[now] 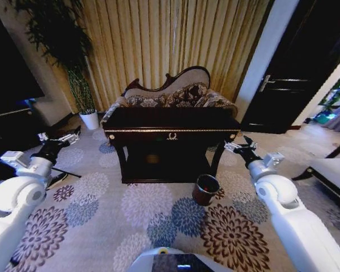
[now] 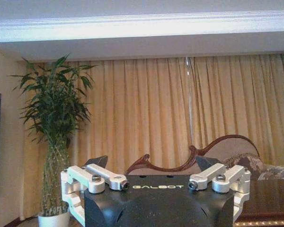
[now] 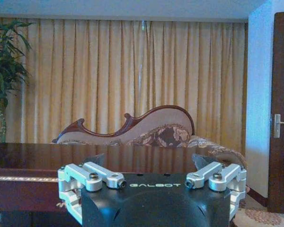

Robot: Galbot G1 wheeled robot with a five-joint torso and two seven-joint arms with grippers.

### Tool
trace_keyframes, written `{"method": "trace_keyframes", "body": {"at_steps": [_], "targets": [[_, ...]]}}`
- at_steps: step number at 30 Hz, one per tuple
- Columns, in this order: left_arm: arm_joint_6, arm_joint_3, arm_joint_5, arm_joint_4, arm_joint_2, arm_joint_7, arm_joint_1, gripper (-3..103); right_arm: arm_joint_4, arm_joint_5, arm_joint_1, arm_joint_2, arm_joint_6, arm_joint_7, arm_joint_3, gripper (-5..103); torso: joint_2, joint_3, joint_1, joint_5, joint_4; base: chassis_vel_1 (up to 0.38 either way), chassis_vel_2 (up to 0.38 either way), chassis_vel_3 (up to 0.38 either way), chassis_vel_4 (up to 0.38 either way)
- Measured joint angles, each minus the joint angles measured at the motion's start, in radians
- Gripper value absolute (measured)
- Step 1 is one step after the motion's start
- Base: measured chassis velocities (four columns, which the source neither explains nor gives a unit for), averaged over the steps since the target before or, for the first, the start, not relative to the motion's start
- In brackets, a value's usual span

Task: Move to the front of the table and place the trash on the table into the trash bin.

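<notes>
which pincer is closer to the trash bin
The right pincer: it hangs open just above and right of the trash bin; the left pincer, also open, hangs far across the table.

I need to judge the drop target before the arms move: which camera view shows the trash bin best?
The head view: the trash bin stands whole on the carpet by the table's right front leg, its black inside visible. The two wrist views look over the tabletop towards the sofa and curtains, above the bin's height.
</notes>
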Motion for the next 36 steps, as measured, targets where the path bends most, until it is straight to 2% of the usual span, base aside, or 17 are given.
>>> {"method": "trace_keyframes", "body": {"at_steps": [9, 13, 19, 21, 22, 24, 27, 29, 36], "targets": [[-0.001, -0.003, -0.002, -0.006, -0.001, 0.0, 0.002, 100, 0.005, 0.002, -0.008, 0.0, 0.001, 0.0, 0.008, 100, 0.0, 0.0, 0.0, 0.0007, -0.0009, 0.241, -0.239, -0.226, 0.258], [-0.002, -0.005, -0.002, -0.008, -0.003, 0.0, 0.006, 100, 0.008, 0.002, -0.011, 0.002, 0.001, 0.0, 0.009, 100, 0.0, 0.0, 0.0, -0.0001, 0.0, 0.254, -0.244, -0.241, 0.252], [-0.002, -0.008, -0.002, -0.01, -0.006, 0.0, 0.011, 100, 0.008, 0.002, -0.017, 0.003, 0.008, 0.0, 0.012, 100, 0.0, 0.0, 0.0, 0.0007, -0.0011, 0.244, -0.242, -0.268, 0.243], [-0.003, -0.008, -0.002, -0.011, -0.007, 0.0, 0.012, 100, 0.007, 0.002, -0.018, 0.003, 0.019, 0.0, 0.011, 100, 0.0, 0.0, -0.001, -0.0001, -0.0009, 0.229, -0.255, -0.222, 0.267], [-0.003, -0.009, -0.002, -0.013, -0.008, 0.0, 0.013, 100, 0.006, 0.004, -0.019, 0.005, 0.026, 0.0, 0.009, 100, 0.001, -0.001, -0.001, 0.0, -0.0002, 0.167, -0.21, -0.14, 0.235], [-0.003, -0.009, -0.002, -0.015, -0.01, 0.0, 0.014, 100, 0.005, 0.006, -0.02, 0.008, 0.027, 0.0, 0.007, 100, 0.001, -0.001, -0.001, 0.0006, -0.0003, 0.166, -0.21, -0.138, 0.203], [-0.004, -0.01, -0.002, -0.017, -0.015, 0.0, 0.017, 100, 0.001, 0.007, -0.021, 0.012, 0.028, 0.0, 0.004, 100, 0.001, 0.0, -0.001, 0.0007, -0.0007, 0.101, -0.039, -0.092, 0.067], [-0.006, -0.011, 0.0, -0.017, -0.02, 0.0, 0.022, 100, -0.007, 0.006, -0.021, 0.017, 0.029, 0.0, 0.002, 100, 0.0, 0.0, 0.0, -0.0005, -0.0005, 0.006, -0.005, -0.035, -0.011], [-0.019, -0.023, 0.001, -0.017, -0.028, 0.011, 0.039, 100, -0.022, 0.002, -0.023, 0.022, 0.029, 0.002, -0.001, 100, -0.001, 0.0, 0.001, 0.0002, -0.0005, -0.005, 0.029, 0.01, -0.025]]}}
